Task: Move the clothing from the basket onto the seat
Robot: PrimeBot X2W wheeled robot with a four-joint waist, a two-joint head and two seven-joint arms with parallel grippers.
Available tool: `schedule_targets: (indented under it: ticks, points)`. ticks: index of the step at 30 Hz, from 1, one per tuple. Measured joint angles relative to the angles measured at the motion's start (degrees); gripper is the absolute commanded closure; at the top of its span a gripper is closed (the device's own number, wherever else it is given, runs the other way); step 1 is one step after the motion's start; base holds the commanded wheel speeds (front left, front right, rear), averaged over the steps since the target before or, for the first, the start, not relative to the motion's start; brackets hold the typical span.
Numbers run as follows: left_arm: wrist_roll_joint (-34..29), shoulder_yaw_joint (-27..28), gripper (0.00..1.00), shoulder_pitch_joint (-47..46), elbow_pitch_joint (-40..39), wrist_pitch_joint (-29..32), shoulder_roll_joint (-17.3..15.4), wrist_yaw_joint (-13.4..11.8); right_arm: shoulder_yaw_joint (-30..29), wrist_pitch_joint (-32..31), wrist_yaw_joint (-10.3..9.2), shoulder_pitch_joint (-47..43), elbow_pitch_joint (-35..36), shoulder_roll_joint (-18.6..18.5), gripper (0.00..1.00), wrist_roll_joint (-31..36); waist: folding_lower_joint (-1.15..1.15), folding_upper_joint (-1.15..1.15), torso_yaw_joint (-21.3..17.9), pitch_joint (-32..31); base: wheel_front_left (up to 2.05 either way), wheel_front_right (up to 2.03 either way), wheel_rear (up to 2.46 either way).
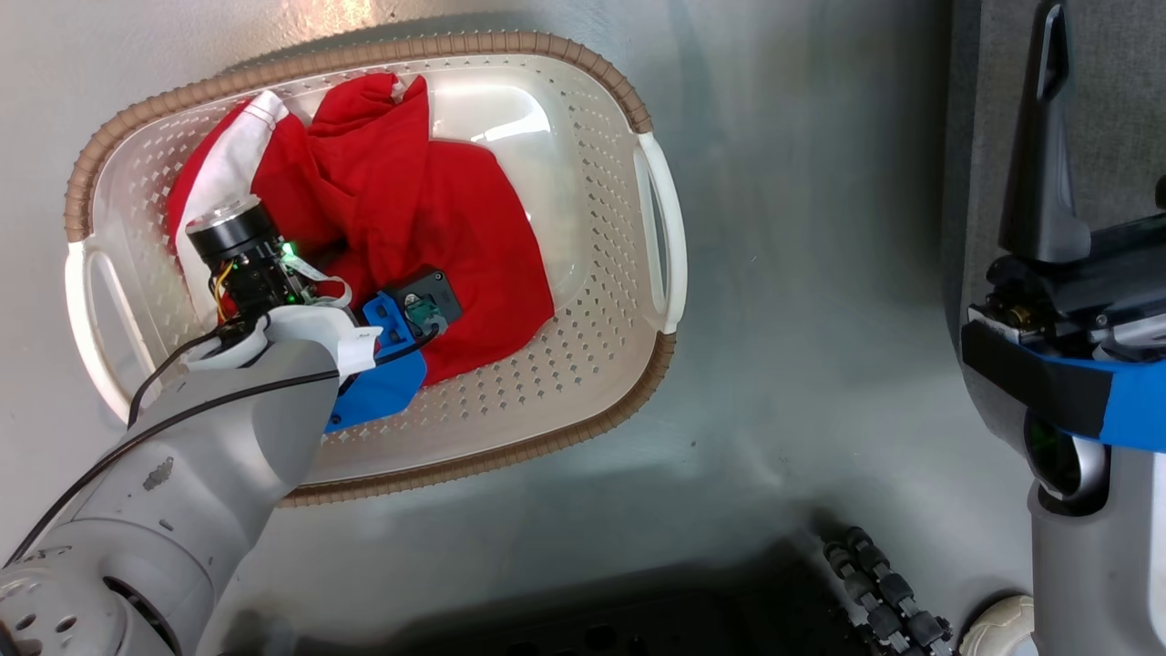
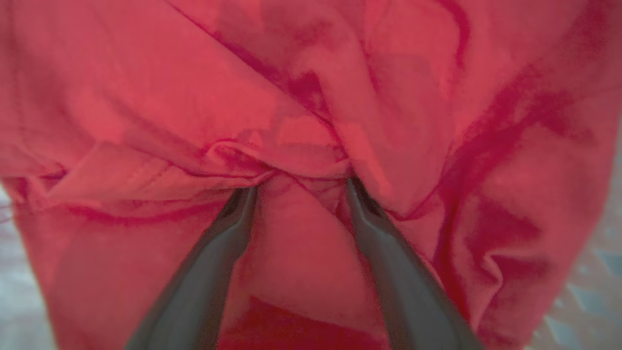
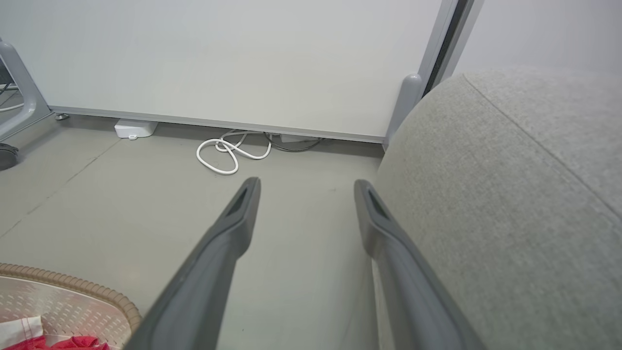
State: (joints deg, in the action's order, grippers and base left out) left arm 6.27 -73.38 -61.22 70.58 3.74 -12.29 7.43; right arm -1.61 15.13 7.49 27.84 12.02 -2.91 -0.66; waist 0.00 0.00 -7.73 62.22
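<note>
The red clothing (image 1: pixel 428 228) with a white panel lies bunched in the cream basket (image 1: pixel 583 364) on the floor. My left arm reaches down into the basket. In the left wrist view, my left gripper (image 2: pixel 300 187) stands open, both fingertips pushed into a fold of the red clothing (image 2: pixel 301 97), with cloth between the fingers. My right gripper (image 3: pixel 306 187) is open and empty, held above the floor beside the grey seat (image 3: pixel 510 194). The seat (image 1: pixel 1111 109) also runs along the right edge of the head view, behind a finger (image 1: pixel 1048 137) of the right gripper.
A white cable (image 3: pixel 228 153) lies coiled on the floor by a pale wall panel (image 3: pixel 218 58). A white box (image 3: pixel 135 128) sits at the panel's foot. A corner of the basket (image 3: pixel 73 301) shows low left in the right wrist view. My dark base (image 1: pixel 638 610) lies below.
</note>
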Motion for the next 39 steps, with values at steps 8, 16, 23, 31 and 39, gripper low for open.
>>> schedule_targets:
  ticks: [8,16,23,31,39]
  points:
    - [-1.15,0.00,1.00,-0.70,0.90,-0.90,0.43,0.00,-0.48,0.00,-0.01,-1.03,0.73,0.00,0.00,0.15,0.00,0.00,0.32,0.11,0.00,0.00,0.00]
    - [-1.11,-0.01,1.00,-1.27,1.07,-2.87,1.60,0.00,-0.48,0.00,0.00,-0.66,0.37,0.00,0.00,0.09,0.00,0.00,0.63,-0.90,0.00,0.00,0.00]
    - [1.57,-0.01,1.00,-1.27,0.44,-5.88,3.13,0.00,-0.78,0.00,0.00,-0.37,-0.82,0.00,0.00,-0.51,0.00,0.00,0.99,-3.58,0.00,0.00,0.00]
    - [4.65,-0.01,1.00,-0.03,-0.76,-9.69,4.25,0.00,-0.99,0.00,0.00,-0.30,-2.66,0.00,0.00,-1.11,0.00,0.00,2.09,-8.49,0.00,0.00,0.00]
    - [8.38,-0.01,1.00,2.37,-1.53,-13.76,5.44,0.00,-1.56,0.00,0.00,-0.92,-4.97,0.01,0.00,-1.25,0.00,0.00,3.47,-14.97,0.00,0.00,0.00]
